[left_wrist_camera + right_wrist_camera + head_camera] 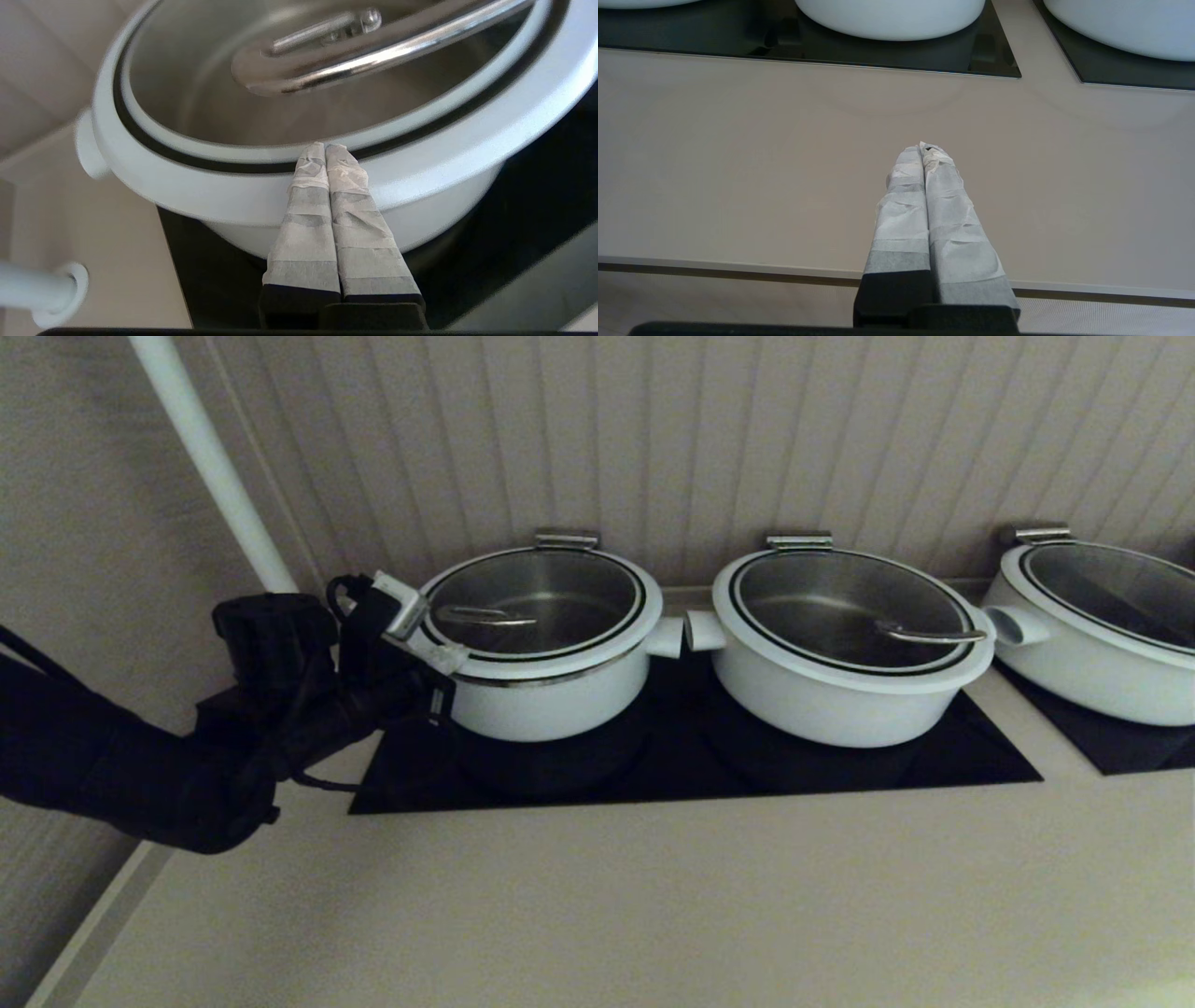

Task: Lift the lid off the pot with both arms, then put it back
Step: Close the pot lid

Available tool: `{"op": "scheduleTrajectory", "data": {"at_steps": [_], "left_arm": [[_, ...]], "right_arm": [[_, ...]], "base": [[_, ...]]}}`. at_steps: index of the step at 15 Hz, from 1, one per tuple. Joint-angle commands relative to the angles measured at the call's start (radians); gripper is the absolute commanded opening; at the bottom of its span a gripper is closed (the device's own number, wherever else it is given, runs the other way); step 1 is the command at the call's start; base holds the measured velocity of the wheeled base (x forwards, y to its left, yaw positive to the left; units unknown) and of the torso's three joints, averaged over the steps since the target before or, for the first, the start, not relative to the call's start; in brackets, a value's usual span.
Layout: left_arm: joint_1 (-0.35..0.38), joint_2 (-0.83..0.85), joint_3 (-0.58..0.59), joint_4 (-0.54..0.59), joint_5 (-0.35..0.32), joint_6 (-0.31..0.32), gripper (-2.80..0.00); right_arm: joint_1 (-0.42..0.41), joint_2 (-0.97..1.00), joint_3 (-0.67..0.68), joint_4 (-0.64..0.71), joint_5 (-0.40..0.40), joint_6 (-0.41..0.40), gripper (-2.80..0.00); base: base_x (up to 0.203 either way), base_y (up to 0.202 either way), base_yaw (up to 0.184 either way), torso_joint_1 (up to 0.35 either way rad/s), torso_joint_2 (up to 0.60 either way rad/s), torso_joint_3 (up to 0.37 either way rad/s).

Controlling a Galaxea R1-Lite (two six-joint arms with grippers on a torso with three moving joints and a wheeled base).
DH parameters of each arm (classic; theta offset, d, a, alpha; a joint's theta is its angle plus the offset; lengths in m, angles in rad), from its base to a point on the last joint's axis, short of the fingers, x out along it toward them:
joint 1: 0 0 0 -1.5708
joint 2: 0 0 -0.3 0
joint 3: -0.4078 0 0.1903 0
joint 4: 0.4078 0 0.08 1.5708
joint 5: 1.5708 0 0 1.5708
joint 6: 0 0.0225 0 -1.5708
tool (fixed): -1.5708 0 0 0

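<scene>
The lid [537, 597], clear glass with a white rim, a black ring and a steel loop handle [485, 616], sits slightly tilted up at the front on the pot [551, 700], the leftmost of three. My left gripper [450, 658] is at the pot's left side. In the left wrist view the left gripper [325, 147] is shut and empty. Its taped fingertips lie over the lid's white rim [444, 149] and reach the black ring. The pot's body [224, 233] shows below. My right gripper [923, 148] is shut and empty, hovering over the beige counter near its front edge, out of the head view.
A wider tapered white pot [840, 695] with its own lid stands right of the small pot, their stub handles almost touching. A third pot [1092, 663] is at the far right. All stand on black cooktops [691, 761]. A white pipe [210, 457] rises behind the left arm.
</scene>
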Motion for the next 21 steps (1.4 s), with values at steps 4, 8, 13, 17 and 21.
{"op": "scheduleTrajectory", "data": {"at_steps": [4, 8, 13, 17, 21], "left_arm": [[0.0, 0.003, 0.074, -0.072, 0.0, 0.004, -2.8], [0.0, 0.004, 0.102, -0.087, 0.006, 0.002, -2.8], [0.0, 0.018, 0.099, -0.088, 0.006, 0.002, -2.8], [0.0, 0.0, 0.108, -0.088, 0.007, 0.002, -2.8], [-0.001, -0.048, 0.133, -0.088, 0.025, 0.006, -2.8]], "right_arm": [[0.0, 0.0, 0.0, 0.0, 0.001, -0.001, -2.8], [0.0, 0.0, 0.0, 0.0, 0.001, -0.001, -2.8], [0.0, 0.0, 0.0, 0.001, 0.001, -0.001, -2.8], [0.0, 0.0, 0.0, 0.0, 0.001, -0.001, -2.8], [0.0, 0.0, 0.0, 0.0, 0.001, -0.001, -2.8]], "base": [[0.0, 0.0, 0.0, 0.0, 0.0, 0.0], [0.0, 0.0, 0.0, 0.0, 0.0, 0.0], [0.0, 0.0, 0.0, 0.0, 0.0, 0.0], [0.0, 0.0, 0.0, 0.0, 0.0, 0.0], [0.0, 0.0, 0.0, 0.0, 0.0, 0.0]]}}
